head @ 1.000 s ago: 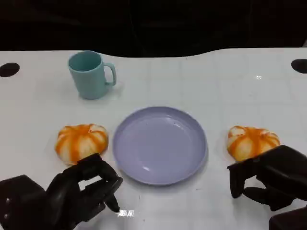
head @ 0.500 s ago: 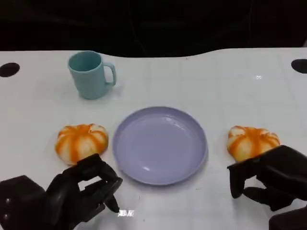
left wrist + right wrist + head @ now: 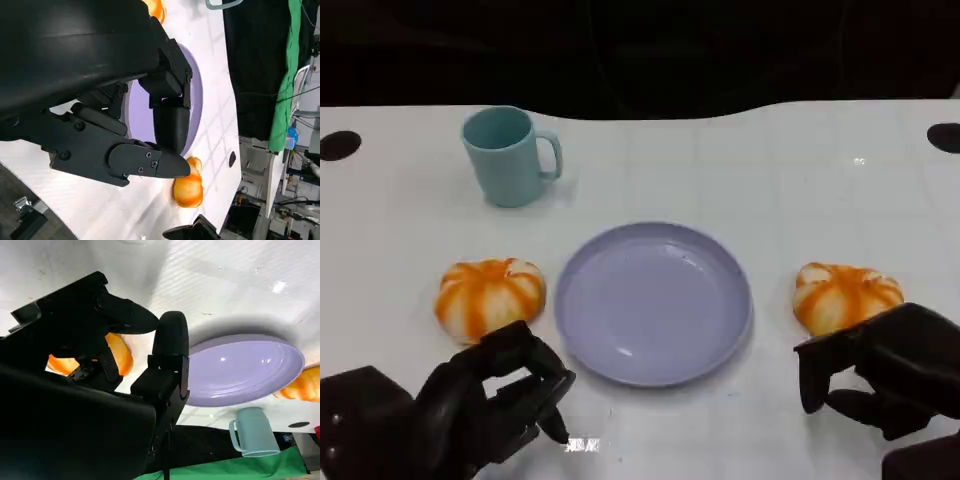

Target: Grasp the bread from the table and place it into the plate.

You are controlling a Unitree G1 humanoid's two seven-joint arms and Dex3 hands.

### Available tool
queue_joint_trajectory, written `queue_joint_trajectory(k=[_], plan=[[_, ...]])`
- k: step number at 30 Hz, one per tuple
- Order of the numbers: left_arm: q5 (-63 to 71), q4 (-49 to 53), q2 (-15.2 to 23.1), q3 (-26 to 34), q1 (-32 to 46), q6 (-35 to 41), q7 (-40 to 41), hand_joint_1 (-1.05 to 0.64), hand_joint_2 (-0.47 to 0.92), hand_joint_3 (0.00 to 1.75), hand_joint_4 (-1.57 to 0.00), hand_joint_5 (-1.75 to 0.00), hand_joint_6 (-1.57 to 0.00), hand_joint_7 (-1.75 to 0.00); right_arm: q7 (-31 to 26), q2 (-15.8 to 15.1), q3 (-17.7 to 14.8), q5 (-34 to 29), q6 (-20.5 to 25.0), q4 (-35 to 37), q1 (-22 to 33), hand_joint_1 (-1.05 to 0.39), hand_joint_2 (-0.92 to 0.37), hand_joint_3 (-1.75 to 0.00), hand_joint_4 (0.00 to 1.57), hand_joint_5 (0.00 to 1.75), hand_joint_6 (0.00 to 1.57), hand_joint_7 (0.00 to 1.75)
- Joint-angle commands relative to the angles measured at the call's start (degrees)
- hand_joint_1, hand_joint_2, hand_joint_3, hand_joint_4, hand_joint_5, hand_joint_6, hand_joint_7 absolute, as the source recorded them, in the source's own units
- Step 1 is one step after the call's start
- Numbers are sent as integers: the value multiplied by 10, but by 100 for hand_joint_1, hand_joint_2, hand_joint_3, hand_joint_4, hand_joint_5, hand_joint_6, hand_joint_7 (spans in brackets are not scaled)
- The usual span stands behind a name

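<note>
- On the desk [image 3: 790,160], the purple plate [image 3: 653,303] is sitting dead centre and carrying nothing; using it as the landmark.
- Two pieces of bread are lying either side of the plate: left bread [image 3: 489,296] just beside its left rim, right bread [image 3: 845,294] a little further off the right rim. Neither is in the plate, so the task is not yet started in effect.
- Left hand [image 3: 470,405] is hovering on the near-left side of the plate, just short of the left bread. Fingers [image 3: 167,125] are curling in loosely but gripping nothing; a gap is showing between them.
- Right hand [image 3: 885,365] is sitting on the near-right side of the plate, right up against the right bread. Fingers [image 3: 170,347] are closed together, holding nothing. Not yet shaped to wrap over the bun.
- Teal mug [image 3: 508,155] is standing upright well beyond the plate on the far-left, handle pointing right; not involved, out of both reach paths.
- Judgement: the right hand is looking better placed for the first grasp, being nearer its bread.
</note>
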Motion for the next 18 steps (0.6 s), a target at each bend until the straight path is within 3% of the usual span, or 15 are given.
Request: queue_joint_trajectory(k=[1, 8, 12, 15, 18], plan=[[0, 3, 8, 5, 3, -7, -3, -56, 92, 26, -72, -175, -67, -151, -8, -3, -19, 19, 5, -18, 6, -22, -67, -81, 75, 163, 88, 87], [0, 4, 9, 5, 2, -8, -4, -56, 92, 27, -72, -175, -67, -151, -32, 3, -39, 32, 0, -32, 14, -26, -73, -44, 73, 139, 95, 42], [0, 4, 9, 5, 1, -6, -4, -57, 92, 26, -72, -175, -67, -151, -29, 0, -48, 47, -3, -42, 17, -36, -90, -10, 69, 117, 96, 16], [0, 5, 8, 5, 0, -7, -3, -56, 92, 27, -72, -175, -67, -151, -12, -7, -58, 58, 5, -62, 19, -45, -92, -9, 68, 90, 90, 7], [-1, 7, 8, 5, 0, -8, -4, -56, 92, 26, -73, -175, -67, -151, -1, -12, -69, 67, 13, -80, 21, -49, -92, -8, 65, 83, 85, 3]])
